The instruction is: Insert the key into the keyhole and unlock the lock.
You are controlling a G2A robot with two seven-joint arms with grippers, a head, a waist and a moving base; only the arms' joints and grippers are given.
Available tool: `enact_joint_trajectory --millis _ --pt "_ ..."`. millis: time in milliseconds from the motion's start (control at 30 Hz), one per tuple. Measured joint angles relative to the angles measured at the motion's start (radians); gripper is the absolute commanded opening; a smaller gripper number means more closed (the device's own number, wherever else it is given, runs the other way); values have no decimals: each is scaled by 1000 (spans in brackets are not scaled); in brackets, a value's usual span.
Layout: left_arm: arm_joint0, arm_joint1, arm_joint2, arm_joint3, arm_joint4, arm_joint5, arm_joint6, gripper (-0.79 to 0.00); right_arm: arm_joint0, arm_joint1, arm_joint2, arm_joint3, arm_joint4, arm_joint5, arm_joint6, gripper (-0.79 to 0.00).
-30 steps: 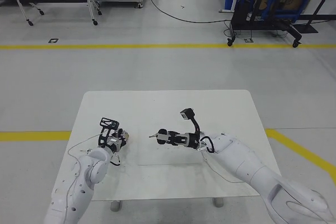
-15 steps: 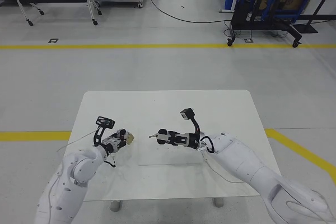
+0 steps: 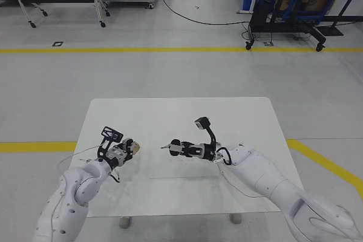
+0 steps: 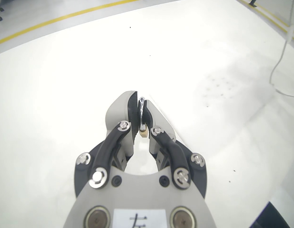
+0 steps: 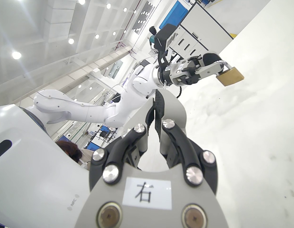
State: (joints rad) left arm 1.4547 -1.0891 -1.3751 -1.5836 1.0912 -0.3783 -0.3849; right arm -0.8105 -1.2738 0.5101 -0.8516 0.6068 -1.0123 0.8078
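1. Two pincers are clenched. The left pincer (image 4: 140, 99) pinches the padlock (image 5: 230, 76) by its shackle (image 4: 141, 113). The right pincer (image 3: 172, 147) grips the key (image 3: 164, 146), whose thin tip pokes out toward the padlock.
2. The padlock hangs above the table (image 3: 230, 112), over its left half and roughly midway between the far and near edges. The key is held near the table's middle, apart from the padlock and with open air between them.
3. First risk: the hold is on the round shackle alone. The brass body can swing or twist about it when the key tip presses, carrying the keyhole off line.
4. Second risk: I cannot tell which way the keyhole faces. If it is not square to the key, the tip would likely strike brass and skid off instead of entering.
5. Third risk: how much of the key sits between the right pincer's pads (image 5: 159, 110) cannot be told. A shallow pinch could let the key slide back on insertion, or slip under the turning force and drop to the table.
6. Fourth risk: turning the key also twists the padlock, so it may rotate in the left pincer instead of unlocking.
7. Count: one padlock, one key, two pincers, one table.
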Motion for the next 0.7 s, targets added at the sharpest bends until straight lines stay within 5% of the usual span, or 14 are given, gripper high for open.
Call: enact_joint_trajectory --millis 100,233,467,700 --pt "-8 -5 35 9 31 16 9 -785 0 0 0 0 0 0 0 -785" --pt "-7 -4 19 15 -70 -73 21 -785 0 0 0 0 0 0 0 -785" --pt "4 17 -72 46 -659 -390 -140 -785 0 0 0 0 0 0 0 -785" --pt "-7 36 -84 62 -956 -447 -304 -785 -24 -2 26 -29 -58 41 -96 -785"
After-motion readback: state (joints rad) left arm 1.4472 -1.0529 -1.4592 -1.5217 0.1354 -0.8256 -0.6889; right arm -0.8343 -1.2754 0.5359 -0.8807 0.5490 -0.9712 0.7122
